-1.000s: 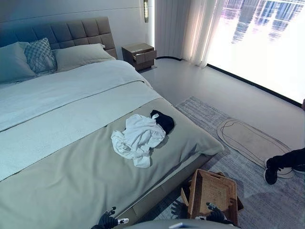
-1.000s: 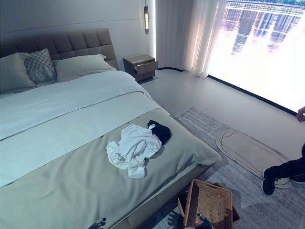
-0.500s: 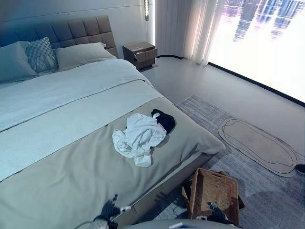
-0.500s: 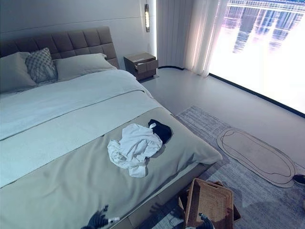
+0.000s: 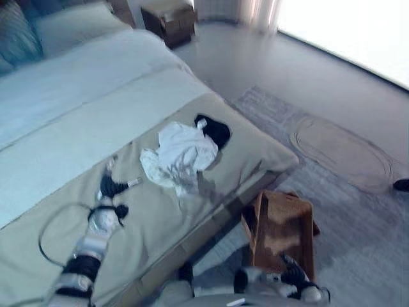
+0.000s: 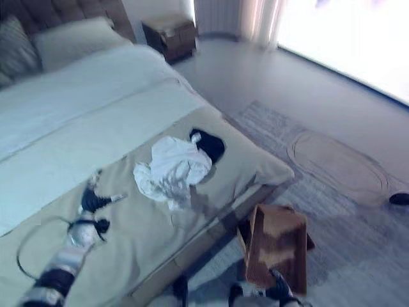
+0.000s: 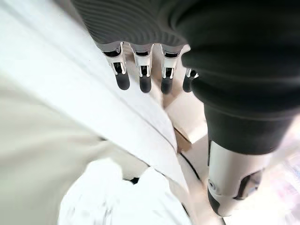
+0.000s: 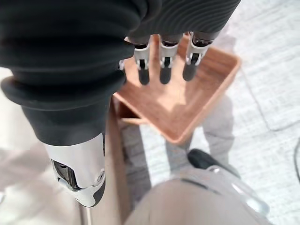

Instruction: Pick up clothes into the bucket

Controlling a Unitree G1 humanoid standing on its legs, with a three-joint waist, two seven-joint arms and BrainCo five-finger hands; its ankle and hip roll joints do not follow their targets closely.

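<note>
The wide bed [image 5: 77,109], with its pale sheet and olive-grey blanket, carries the clothes near its foot corner: a crumpled white shirt [image 5: 182,157] with a small black garment [image 5: 216,131] touching its far edge. On the grey rug beside the bed's foot stands the brown woven rectangular basket [image 5: 281,230], well apart from the clothes and lower than the mattress.

The main risk, as I judge it, is a partial grab. The two garments lie tangled, so a pinch on one fold of the shirt could lift it alone and leave the black piece behind, or drag it off the corner onto the floor. A second risk is the carry: the shirt is loose and will hang in trailing folds (sleeves especially), which may catch the bed edge or drape over the basket rim instead of dropping in.

The left hand [image 5: 110,187] is stretched out over the blanket, near the shirt but not touching it; in its wrist view the fingers [image 7: 143,79] are straight and relaxed, the thumb apart, nothing held, with the white cloth showing beyond them. The right hand [image 8: 161,65] hovers low above the basket, fingers likewise extended, empty.
</note>
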